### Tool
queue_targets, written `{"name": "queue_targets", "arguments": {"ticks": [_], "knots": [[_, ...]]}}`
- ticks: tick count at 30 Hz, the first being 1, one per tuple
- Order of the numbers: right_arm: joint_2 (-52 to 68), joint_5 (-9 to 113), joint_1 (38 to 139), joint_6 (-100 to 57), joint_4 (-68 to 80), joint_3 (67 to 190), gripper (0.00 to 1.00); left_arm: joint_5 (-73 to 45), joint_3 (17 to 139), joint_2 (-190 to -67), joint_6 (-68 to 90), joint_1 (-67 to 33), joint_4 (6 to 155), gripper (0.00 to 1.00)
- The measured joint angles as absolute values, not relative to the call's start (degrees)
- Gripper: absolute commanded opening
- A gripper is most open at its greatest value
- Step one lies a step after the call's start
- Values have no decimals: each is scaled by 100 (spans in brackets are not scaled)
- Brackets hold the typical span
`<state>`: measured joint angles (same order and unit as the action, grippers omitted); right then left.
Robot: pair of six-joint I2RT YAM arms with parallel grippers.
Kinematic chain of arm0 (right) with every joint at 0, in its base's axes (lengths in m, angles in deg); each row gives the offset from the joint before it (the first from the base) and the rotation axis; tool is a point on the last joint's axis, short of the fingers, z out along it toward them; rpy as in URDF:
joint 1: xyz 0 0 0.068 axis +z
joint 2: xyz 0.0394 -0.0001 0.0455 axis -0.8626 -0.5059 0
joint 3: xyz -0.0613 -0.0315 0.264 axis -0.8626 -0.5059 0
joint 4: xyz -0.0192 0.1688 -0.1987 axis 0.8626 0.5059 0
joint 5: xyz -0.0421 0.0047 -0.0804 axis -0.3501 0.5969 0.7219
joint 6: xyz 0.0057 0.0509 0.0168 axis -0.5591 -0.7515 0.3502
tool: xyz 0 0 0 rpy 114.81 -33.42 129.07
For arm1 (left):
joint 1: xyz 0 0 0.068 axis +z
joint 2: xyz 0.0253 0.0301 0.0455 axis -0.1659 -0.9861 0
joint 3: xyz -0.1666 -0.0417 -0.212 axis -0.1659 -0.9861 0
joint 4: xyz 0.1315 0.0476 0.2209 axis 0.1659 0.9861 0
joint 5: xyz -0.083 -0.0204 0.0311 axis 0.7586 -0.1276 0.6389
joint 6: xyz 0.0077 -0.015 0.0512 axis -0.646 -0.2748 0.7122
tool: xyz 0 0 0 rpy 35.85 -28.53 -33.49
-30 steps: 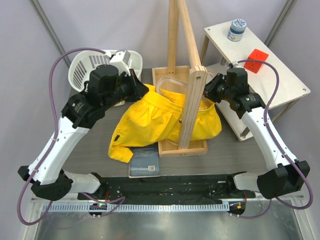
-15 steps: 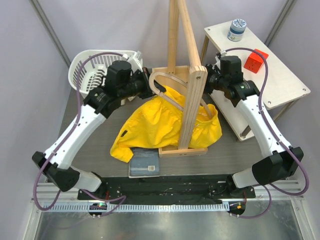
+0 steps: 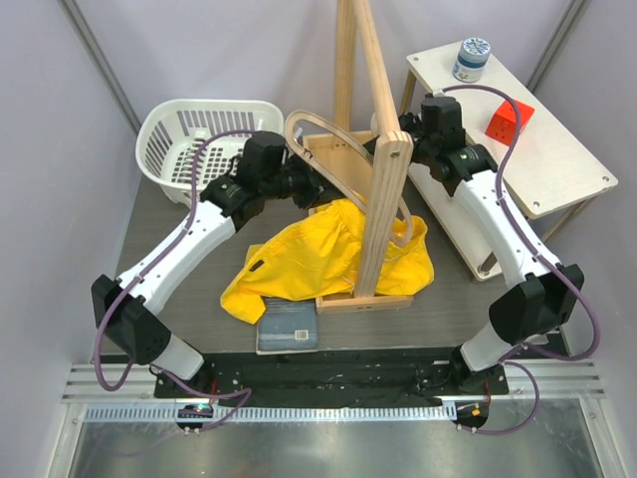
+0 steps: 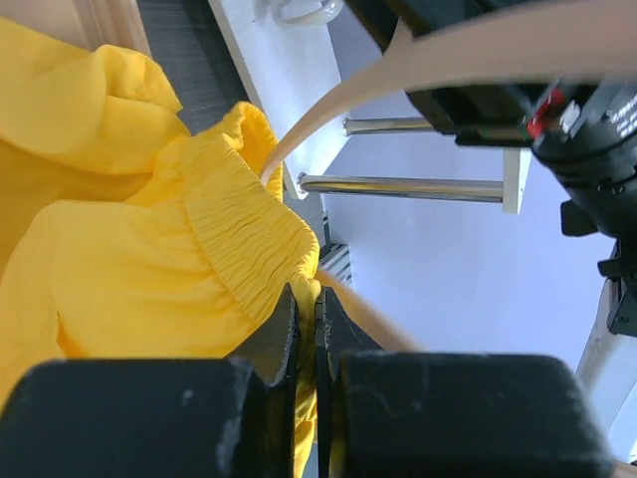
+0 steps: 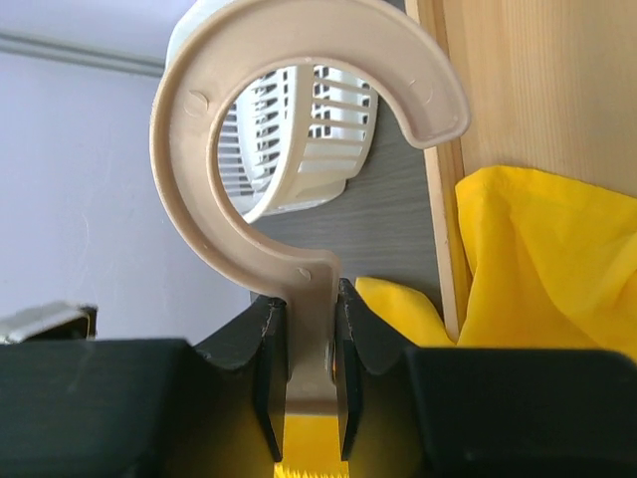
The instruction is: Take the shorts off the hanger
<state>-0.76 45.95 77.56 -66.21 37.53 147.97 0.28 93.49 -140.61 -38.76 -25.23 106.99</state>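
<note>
The yellow shorts lie crumpled over the rack's tray base and the table. One waistband edge is still lifted up to the light-wood hanger. My left gripper is shut on that elastic waistband, next to the hanger's arm. In the left wrist view the fabric is pinched between the fingers, and the hanger arm crosses above. My right gripper is behind the upright rack. In the right wrist view it is shut on the stem of the hanger's hook, with the shorts below.
The thick wooden rack stands between the arms on its tray base. A white basket sits at the back left. A grey book lies at the front. A white side table holds a red block and a jar.
The right gripper has lifted the hanger up and back. The left gripper has moved right toward the rack with the waistband. The shorts have slid down and more of the hanger loop is bare.
</note>
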Motion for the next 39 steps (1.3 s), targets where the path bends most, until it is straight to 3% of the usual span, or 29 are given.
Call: {"name": "queue_targets", "arguments": {"ticks": [11,17,31,39], "knots": [[-830,5194,7756,-7581,3165,15350,1,-315,8068,-12783,-3891,-2266,11018,0],[-1282,5596,7756,-7574,3357,16024,1,-575,8024,-12190,-3727,-1721,11431,0],[-812,6490,7750,-6687,4304,15575,1,-1683,10094,-11950,-2449,-432,13394,0],[-39,6380,7750,-5999,4555,15313,1,-2946,11568,-12020,-1721,-342,14273,0]]}}
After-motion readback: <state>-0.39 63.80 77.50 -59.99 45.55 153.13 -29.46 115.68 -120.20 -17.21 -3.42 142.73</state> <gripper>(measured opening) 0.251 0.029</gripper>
